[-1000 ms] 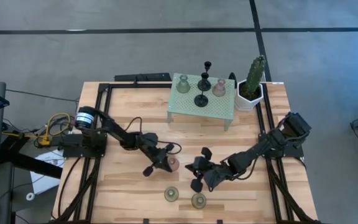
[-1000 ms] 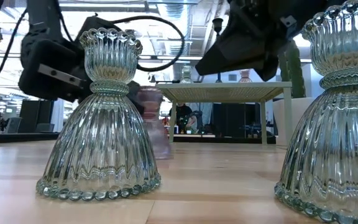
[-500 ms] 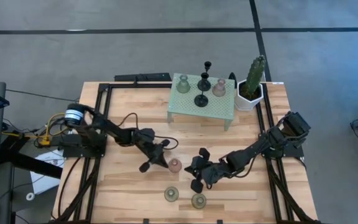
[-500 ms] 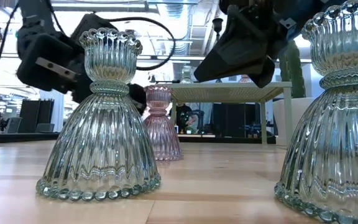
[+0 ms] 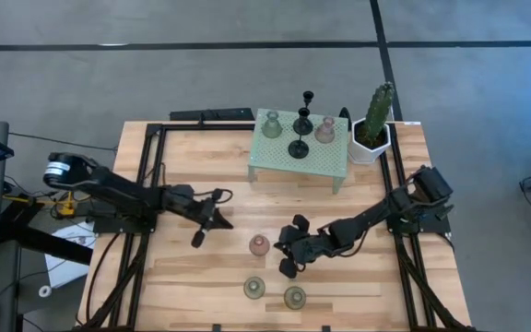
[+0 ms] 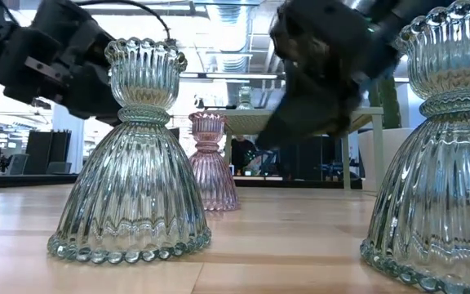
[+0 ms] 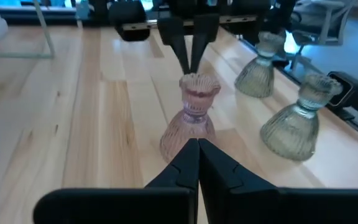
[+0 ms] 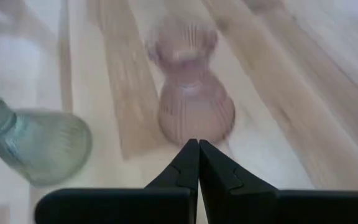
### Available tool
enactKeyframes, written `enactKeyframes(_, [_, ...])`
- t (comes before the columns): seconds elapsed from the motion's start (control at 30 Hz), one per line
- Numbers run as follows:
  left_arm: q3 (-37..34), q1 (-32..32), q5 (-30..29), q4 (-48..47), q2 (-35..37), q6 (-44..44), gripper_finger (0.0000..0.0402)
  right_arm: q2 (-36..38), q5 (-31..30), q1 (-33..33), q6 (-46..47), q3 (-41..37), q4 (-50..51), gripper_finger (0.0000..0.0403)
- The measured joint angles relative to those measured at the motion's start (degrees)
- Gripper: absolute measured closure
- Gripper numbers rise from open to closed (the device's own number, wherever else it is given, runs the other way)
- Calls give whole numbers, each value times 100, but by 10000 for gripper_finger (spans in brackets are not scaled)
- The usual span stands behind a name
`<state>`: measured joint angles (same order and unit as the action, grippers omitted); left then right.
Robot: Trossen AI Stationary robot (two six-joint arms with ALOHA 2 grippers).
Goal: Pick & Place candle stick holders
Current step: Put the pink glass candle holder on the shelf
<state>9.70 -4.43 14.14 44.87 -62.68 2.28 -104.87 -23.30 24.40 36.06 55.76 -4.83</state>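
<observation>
A pinkish glass holder (image 5: 259,244) stands upright on its base on the wooden table (image 5: 182,157), between my two grippers. My left gripper (image 5: 221,221) is shut and empty, off to the holder's left; its wrist view shows the holder (image 7: 191,121) ahead. My right gripper (image 5: 281,244) is shut and empty, just right of the holder (image 8: 194,99), a short gap away. Two pale green holders (image 5: 253,288) (image 5: 294,297) stand near the front edge. On the mint stand (image 5: 321,161) stand a green holder (image 5: 271,124), two black ones (image 5: 300,146) (image 5: 307,97) and a pinkish one (image 5: 325,130).
A green cactus in a white pot (image 5: 373,124) stands right of the stand at the table's far right. A black bar (image 5: 212,114) lies along the far edge. Black frame rails (image 5: 146,184) run down both sides of the table.
The pinkish holder, which was at my left gripper's fingers, now stands free and upright on the table. My left gripper has drawn back toward the table's left edge, away from it. My right gripper has moved a little toward the holder.
</observation>
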Motion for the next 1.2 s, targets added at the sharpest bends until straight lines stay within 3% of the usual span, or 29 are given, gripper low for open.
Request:
enactKeyframes(0.2, [-238,-2,-62,-12,475,-18,397,-363,263,-127,-40,18,-438,365])
enactKeyframes(0.67, [-280,1,-107,-5,405,-19,397,-484,235,-137,-506,22,-1142,162])
enactKeyframes(1.2, [-278,1,-106,-6,405,-17,395,-475,264,-526,-667,32,-1778,148])
